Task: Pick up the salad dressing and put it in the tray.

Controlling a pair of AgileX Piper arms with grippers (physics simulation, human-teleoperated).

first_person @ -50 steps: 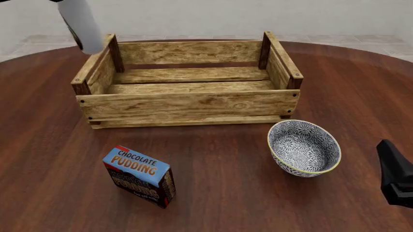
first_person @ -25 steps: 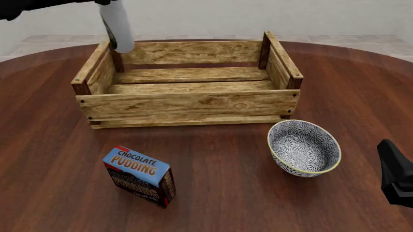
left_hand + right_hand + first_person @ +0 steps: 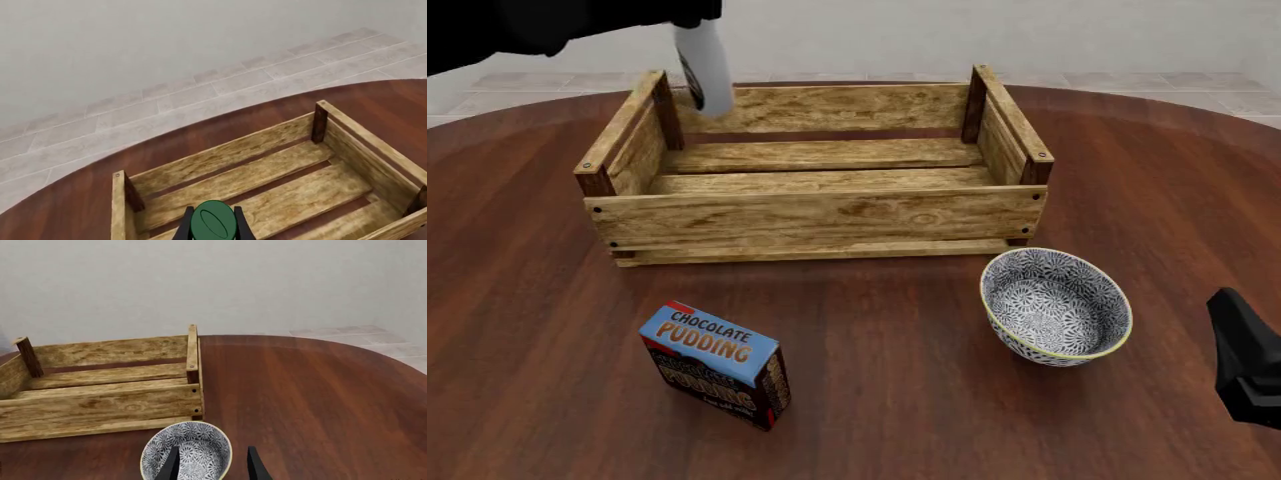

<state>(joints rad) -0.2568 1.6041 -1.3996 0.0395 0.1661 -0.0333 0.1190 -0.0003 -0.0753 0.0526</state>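
The salad dressing (image 3: 706,65), a slim white bottle with a dark label, hangs tilted over the back left of the tray (image 3: 814,215), a light-wood slatted crate. My left gripper (image 3: 687,18) is shut on its top. In the left wrist view the bottle's green cap (image 3: 212,222) sits between the dark fingers (image 3: 183,231), above the tray's slatted floor (image 3: 280,190). My right gripper (image 3: 211,465) is open, low at the table's right, with its fingers to the right of the bowl (image 3: 186,452).
A patterned blue-white bowl (image 3: 1056,305) stands right of the tray's front corner. A blue chocolate pudding box (image 3: 715,364) stands in front of the tray on the left. My right arm (image 3: 1244,360) shows at the right edge.
My left gripper has carried the salad dressing to the right, from outside the tray's back left corner to above its inside. The right arm has stayed still.
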